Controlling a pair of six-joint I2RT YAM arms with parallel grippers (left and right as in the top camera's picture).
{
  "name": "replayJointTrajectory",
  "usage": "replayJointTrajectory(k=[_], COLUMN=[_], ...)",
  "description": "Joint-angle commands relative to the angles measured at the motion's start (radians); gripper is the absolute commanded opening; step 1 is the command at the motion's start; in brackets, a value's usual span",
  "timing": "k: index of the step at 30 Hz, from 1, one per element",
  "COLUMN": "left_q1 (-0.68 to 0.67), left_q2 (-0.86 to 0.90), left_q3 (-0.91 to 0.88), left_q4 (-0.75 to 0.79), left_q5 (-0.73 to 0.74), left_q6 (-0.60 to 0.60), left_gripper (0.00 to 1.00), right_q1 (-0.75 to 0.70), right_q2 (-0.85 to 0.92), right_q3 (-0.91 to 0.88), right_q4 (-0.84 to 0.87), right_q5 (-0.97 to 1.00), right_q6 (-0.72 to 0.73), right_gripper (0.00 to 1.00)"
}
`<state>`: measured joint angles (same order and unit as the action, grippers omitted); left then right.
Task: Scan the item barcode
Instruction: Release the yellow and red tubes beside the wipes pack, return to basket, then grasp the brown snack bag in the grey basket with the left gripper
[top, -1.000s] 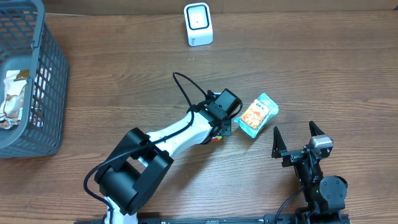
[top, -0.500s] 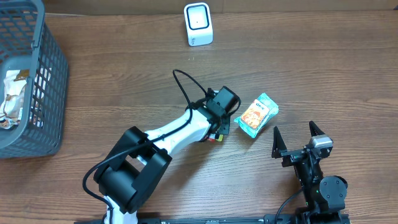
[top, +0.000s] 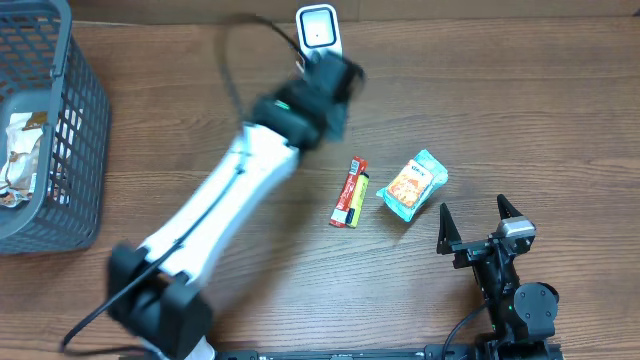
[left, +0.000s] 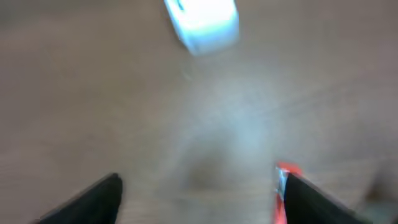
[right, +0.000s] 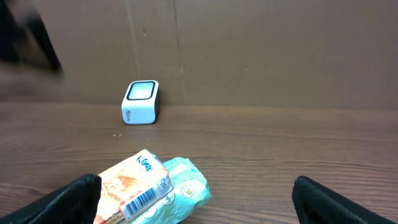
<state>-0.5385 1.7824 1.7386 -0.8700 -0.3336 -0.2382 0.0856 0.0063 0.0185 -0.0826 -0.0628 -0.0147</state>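
Left gripper and right gripper both gape empty. The slim red-and-yellow packet lies loose at six o'clock from the small white scanner, so scanning looks undone.

The left arm slants across the middle of the counter, barring passage. Far right lies open. A teal packet and red stick sit left of the right claw; a basket blocks far left.

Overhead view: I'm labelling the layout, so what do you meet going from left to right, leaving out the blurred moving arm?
Grey basket → white scanner → red stick packet → teal snack packet → right gripper.
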Motion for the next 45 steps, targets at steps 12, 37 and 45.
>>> replayJointTrajectory(k=[12,37,45], left_q1=[0.658,1.240,1.244], left_q2=[-0.232,0.196,0.430], left_q3=[0.382,0.298,0.298], left_q4=[-0.067,-0.173,-0.179], left_q5=[-0.064,0.342,0.343], left_q6=[0.344,0.359,0.446], left_gripper=[1.00,1.00,1.00], right_q1=[-0.003,-0.003,-0.003], right_q2=[-0.003,-0.003,-0.003], right_q3=[-0.011,-0.011,-0.011], right_q4=[0.005,0.005,0.004], right_q5=[0.009,0.009,0.009], right_q6=[-0.003,-0.003,-0.003], right_gripper=[1.00,1.00,1.00])
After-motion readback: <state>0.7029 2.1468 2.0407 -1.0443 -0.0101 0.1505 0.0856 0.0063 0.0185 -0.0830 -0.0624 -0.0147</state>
